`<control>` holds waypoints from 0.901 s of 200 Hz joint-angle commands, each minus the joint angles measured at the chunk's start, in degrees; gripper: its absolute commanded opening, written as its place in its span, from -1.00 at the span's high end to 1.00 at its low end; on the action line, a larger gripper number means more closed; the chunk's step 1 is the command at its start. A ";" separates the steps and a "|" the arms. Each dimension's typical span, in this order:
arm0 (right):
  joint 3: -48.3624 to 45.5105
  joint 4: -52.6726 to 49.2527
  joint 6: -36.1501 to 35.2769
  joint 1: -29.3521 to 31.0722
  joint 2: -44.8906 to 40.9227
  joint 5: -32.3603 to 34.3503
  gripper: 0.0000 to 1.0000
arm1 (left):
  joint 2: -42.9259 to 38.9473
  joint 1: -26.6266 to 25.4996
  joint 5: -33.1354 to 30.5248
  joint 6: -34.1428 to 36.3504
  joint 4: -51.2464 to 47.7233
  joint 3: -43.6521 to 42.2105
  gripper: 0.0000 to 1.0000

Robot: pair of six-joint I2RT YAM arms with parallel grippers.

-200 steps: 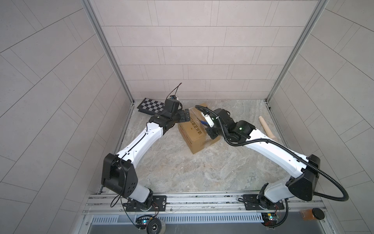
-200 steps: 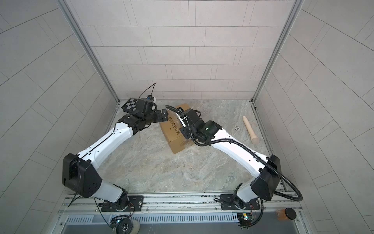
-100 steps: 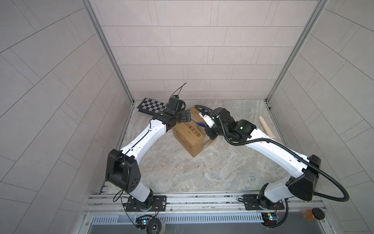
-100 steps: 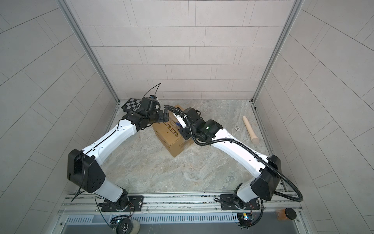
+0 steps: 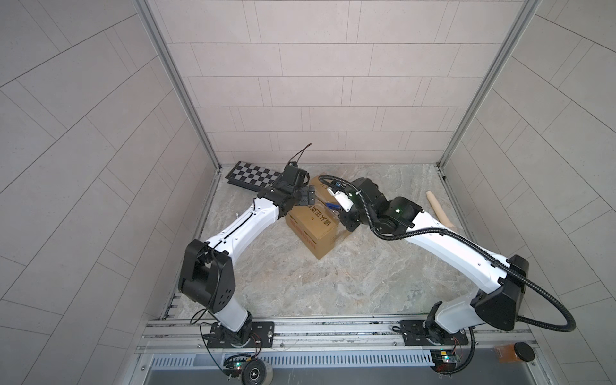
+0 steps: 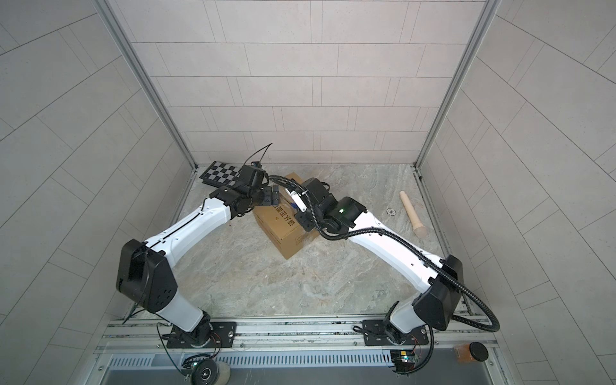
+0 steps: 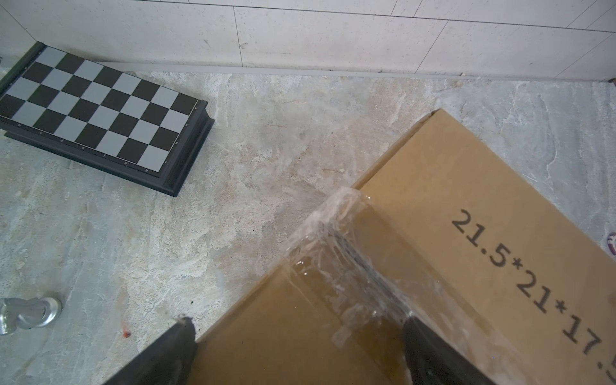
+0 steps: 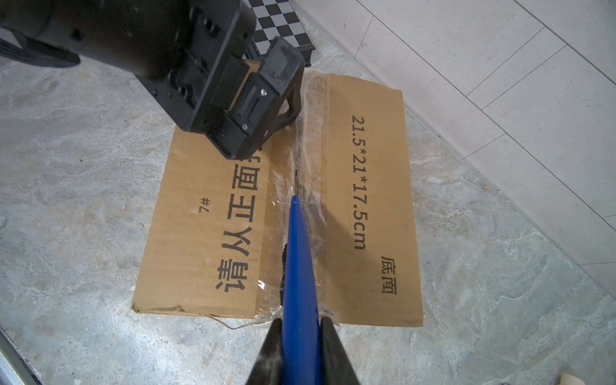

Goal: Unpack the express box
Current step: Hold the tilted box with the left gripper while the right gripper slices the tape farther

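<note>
- A chequered board [image 5: 253, 173] is seen lying flat to the left of the cardboard box [image 5: 313, 230] and behind it, apart from it.
- The left gripper [image 7: 296, 333] is held over the left half of the box's top. Its jaws are spread wide: one finger [image 7: 430, 350] is set at the taped middle seam and the other [image 7: 173, 343] at the box's outer edge. Whether either finger presses on the cardboard cannot be told.
- The box is placed on the stone floor [image 5: 283, 283] between the two grippers, its printed face turned up and one corner pointed toward the arm bases.
- The clear tape [image 8: 300, 160] along the box's middle seam is crumpled and torn, and a dark gap is shown beneath it.
- A blue tool [image 8: 298, 266] is laid along that seam, with its tip about midway across the box's top.
- The right gripper [image 8: 298, 325] is clamped narrow on the blue tool, above the box's right edge.
- A wooden stick [image 5: 438, 208] is seen on the floor to the right of the box, well apart from it.
</note>
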 commanded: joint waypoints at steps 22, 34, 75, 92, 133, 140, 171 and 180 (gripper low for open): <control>0.25 -8.29 -1.86 0.35 -2.84 2.54 1.00 | 0.79 -0.12 -0.77 -0.08 -1.17 -2.18 -1.00; -0.01 -8.76 -1.72 0.40 -3.37 2.55 1.00 | 1.02 -0.16 -0.95 -0.12 -1.11 -2.18 -0.99; -0.98 -8.18 -0.74 0.60 -4.43 1.80 1.00 | 1.14 -0.11 -0.80 -0.19 -1.25 -2.26 -1.00; -1.42 -6.62 -0.24 0.62 -3.93 0.95 1.00 | 1.05 -0.10 -0.52 -0.34 -1.07 -2.18 -0.99; -0.69 -2.49 1.65 0.95 -0.92 -0.95 1.00 | 1.08 -0.11 0.59 -0.77 -0.74 -2.32 -1.00; -0.40 -1.94 1.94 1.04 -0.43 -1.13 1.00 | 1.11 -0.17 0.79 -0.90 -0.48 -2.45 -0.99; 1.41 -1.08 2.60 1.38 1.51 -1.47 1.00 | 1.76 -0.13 1.51 -1.48 -0.21 -2.52 -1.00; 1.56 -1.30 2.71 1.39 1.57 -1.65 1.00 | 2.01 -0.14 1.50 -1.57 -0.25 -2.44 -0.99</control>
